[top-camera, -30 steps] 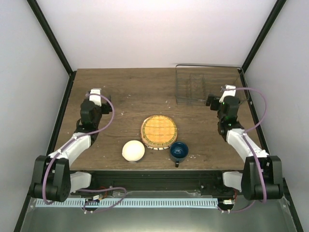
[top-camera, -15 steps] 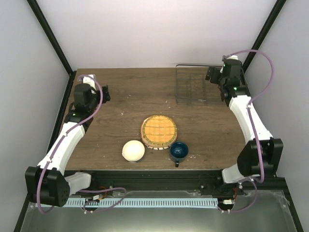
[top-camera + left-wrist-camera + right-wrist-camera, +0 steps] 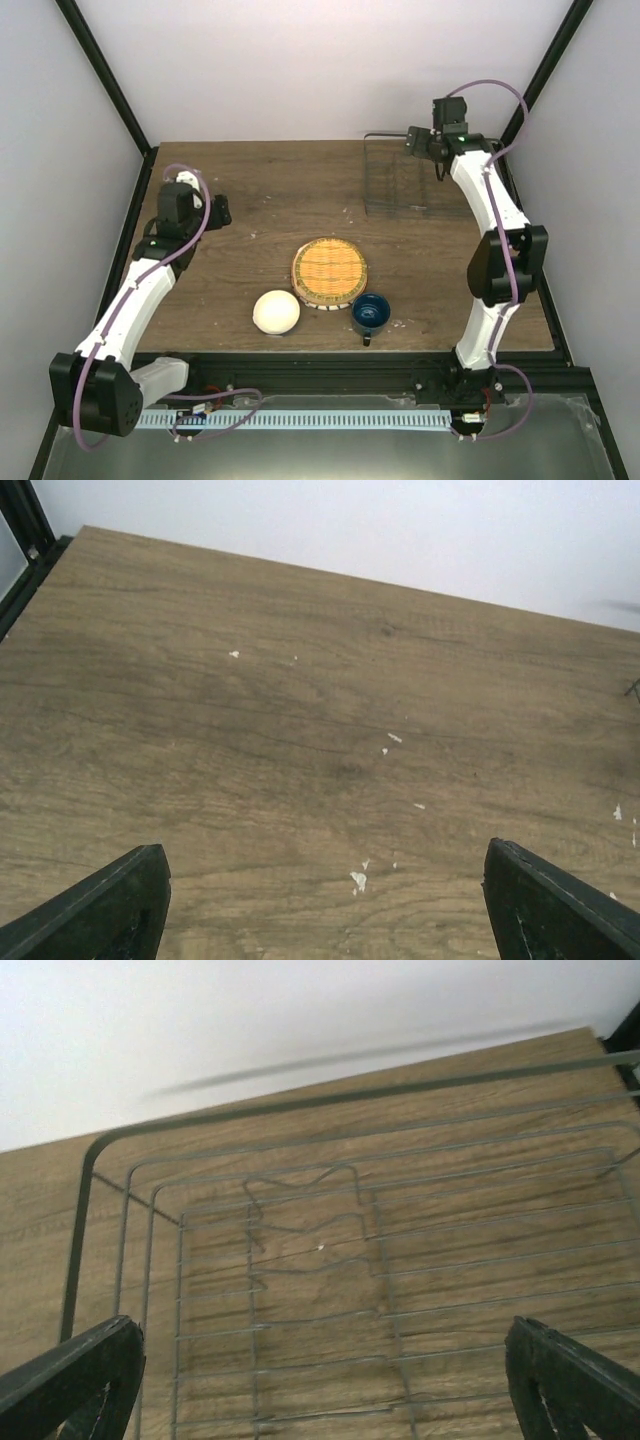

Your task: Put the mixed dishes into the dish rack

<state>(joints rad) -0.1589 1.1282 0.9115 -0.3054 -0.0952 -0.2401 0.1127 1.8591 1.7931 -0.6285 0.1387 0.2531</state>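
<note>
In the top view a yellow-orange woven plate [image 3: 329, 270] lies mid-table, with the pale rim of a second plate [image 3: 318, 304] showing under its near edge. A cream-white bowl [image 3: 276, 312] sits to its near left, and a dark blue mug [image 3: 371, 313] to its near right. The wire dish rack [image 3: 405, 180] stands at the far right with nothing in it. My right gripper [image 3: 412, 141] hangs open above the rack's far side; its wrist view looks down on the rack's rim [image 3: 350, 1098] past its open gripper [image 3: 320, 1385]. My left gripper [image 3: 222, 210] is open over bare wood at the far left, its open gripper [image 3: 325, 920] holding nothing.
The wooden table [image 3: 260, 210] has black frame posts at its far corners and white walls on three sides. Small white flecks [image 3: 358, 880] mark the wood under the left gripper. The right arm stretches tall along the table's right edge.
The right arm has risen and reached from the rack's near right to over its far side. The left arm has moved only a little and turned slightly. The dishes have not moved.
</note>
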